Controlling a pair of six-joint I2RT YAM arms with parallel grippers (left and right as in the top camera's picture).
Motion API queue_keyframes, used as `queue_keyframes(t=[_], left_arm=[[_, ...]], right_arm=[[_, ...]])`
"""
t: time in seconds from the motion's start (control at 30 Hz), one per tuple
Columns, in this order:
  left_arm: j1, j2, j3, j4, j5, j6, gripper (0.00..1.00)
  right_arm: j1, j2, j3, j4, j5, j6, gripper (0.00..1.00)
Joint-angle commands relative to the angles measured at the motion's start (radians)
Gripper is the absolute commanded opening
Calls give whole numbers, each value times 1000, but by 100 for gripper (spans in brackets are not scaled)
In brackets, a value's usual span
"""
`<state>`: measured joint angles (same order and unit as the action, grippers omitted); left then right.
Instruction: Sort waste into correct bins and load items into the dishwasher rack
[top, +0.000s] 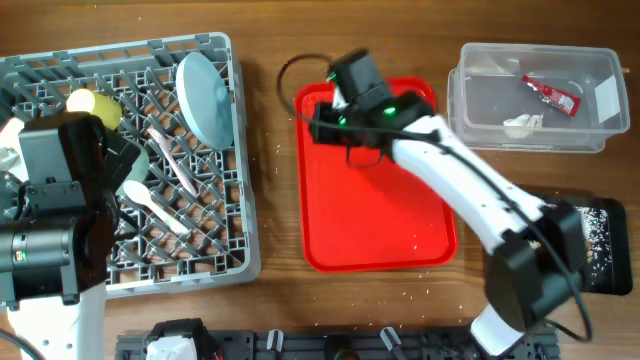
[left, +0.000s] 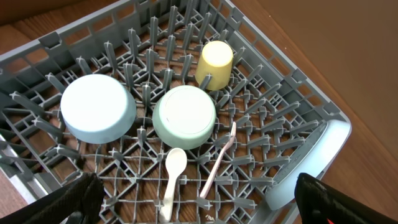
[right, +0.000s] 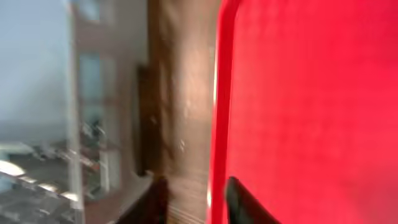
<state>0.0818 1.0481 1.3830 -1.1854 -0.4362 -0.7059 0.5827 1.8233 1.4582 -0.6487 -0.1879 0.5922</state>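
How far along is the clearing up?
Nearly done, it seems. The yellow cup, both mint bowls, spoon, fork and plate sit in the rack; wrapper and tissue lie in the clear tub; scraps in the black tray. In hand: the right end effector is at the edge of the red tray, grip unclear. Remaining: only tiny white specks near it.

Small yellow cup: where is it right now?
Overhead view, left side: the small yellow cup stands in the large grey plastic lattice rack, near its upper-left corner, beside a pale mint bowl.
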Motion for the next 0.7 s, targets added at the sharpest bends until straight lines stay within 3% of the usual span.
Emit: queue_keyframes(t=[0.0, 0.17, 0.47, 0.67], left_arm=[[7, -5, 9, 2, -2, -13, 100], [7, -5, 9, 2, -2, -13, 100], [7, -5, 8, 2, -2, -13, 100], [7, -5, 9, 2, -2, -13, 100]], right_arm=[[72, 109, -19, -11, 95, 22, 7], [117, 233, -29, -22, 91, 140, 4], [148, 291, -47, 5, 3, 197, 4], [158, 296, -45, 150, -43, 250, 4]])
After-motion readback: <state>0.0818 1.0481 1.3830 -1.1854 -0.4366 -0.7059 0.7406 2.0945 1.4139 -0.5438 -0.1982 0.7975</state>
